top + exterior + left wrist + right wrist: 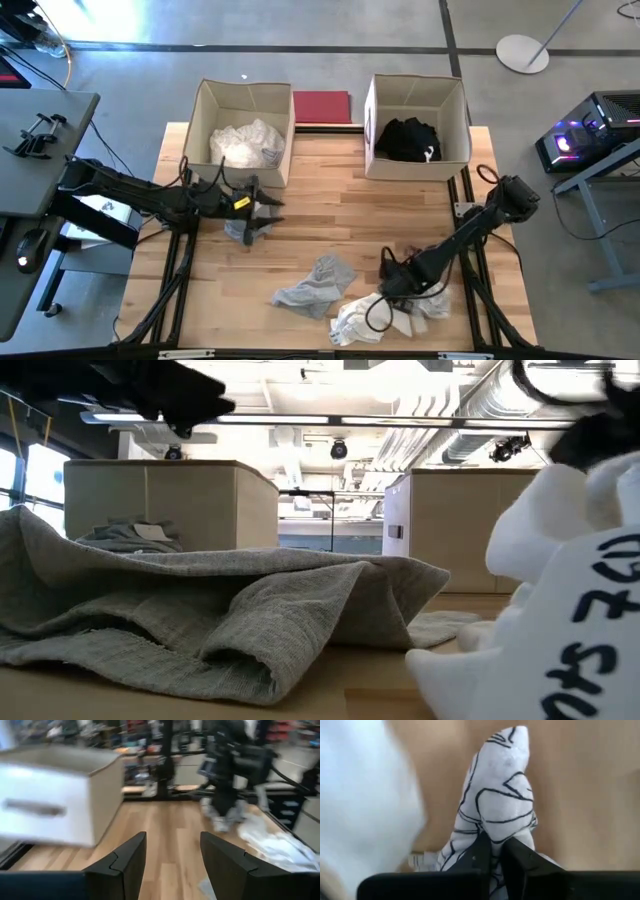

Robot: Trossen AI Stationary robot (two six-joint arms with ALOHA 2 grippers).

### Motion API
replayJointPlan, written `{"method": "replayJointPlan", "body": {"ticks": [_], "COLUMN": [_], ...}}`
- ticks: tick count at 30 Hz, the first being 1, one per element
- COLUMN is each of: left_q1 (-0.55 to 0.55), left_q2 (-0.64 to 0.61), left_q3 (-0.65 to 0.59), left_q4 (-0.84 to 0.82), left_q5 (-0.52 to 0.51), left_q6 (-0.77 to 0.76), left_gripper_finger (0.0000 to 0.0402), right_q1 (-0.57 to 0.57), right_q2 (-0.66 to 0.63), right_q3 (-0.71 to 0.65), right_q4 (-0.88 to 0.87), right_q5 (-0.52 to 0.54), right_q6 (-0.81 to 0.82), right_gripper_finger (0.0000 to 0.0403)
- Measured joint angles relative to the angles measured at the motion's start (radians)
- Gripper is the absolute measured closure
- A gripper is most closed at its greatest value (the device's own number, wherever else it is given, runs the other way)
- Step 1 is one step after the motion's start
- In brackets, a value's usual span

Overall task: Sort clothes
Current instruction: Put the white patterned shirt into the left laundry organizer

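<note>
Several clothes lie on the wooden table. A light grey garment (318, 285) is spread near the front middle, with a white one (362, 320) beside it to the right. My right gripper (398, 283) points down there, shut on a white garment with black line patterns (497, 795). A small grey garment (245, 231) lies on the table just under my left gripper (265, 207), which hovers open near the left box with nothing between its fingers (125, 865). My right gripper pinches the patterned garment between its two fingers, on a raised part of the cloth (492, 827) near one end. The fingers come from above, pointing down. The rest of the garment stretches away from them and lies on the table top.
Two beige fabric boxes stand at the back: the left one (215, 105) holds white clothes (245, 145), the right one (460, 110) black clothes (405, 140). A dark red mat (322, 105) lies between them. Bare wood (340, 210) shows in the table's middle.
</note>
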Motion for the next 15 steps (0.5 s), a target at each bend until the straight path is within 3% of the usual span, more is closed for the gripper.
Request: {"method": "replayJointPlan", "body": {"ticks": [7, 11, 15], "left_q1": [-0.047, -0.060, -0.059], "left_q2": [0.183, 0.290, 0.396], "left_q3": [0.000, 0.000, 0.001], "left_q4": [0.286, 0.421, 0.525], "left_q5": [0.050, 0.063, 0.151], "left_q6": [0.254, 0.313, 0.369], "left_gripper_finger": [0.0244, 0.0247, 0.0247], "right_q1": [-0.062, -0.084, -0.122], "right_q2": [0.000, -0.001, -0.001], "right_q3": [0.254, 0.335, 0.342], "right_q4": [-0.165, -0.065, 0.149], "right_q5": [0.548, 0.872, 1.046], "right_q6": [-0.086, -0.203, -0.422], "right_gripper_finger": [0.0397, 0.0398, 0.0399]}}
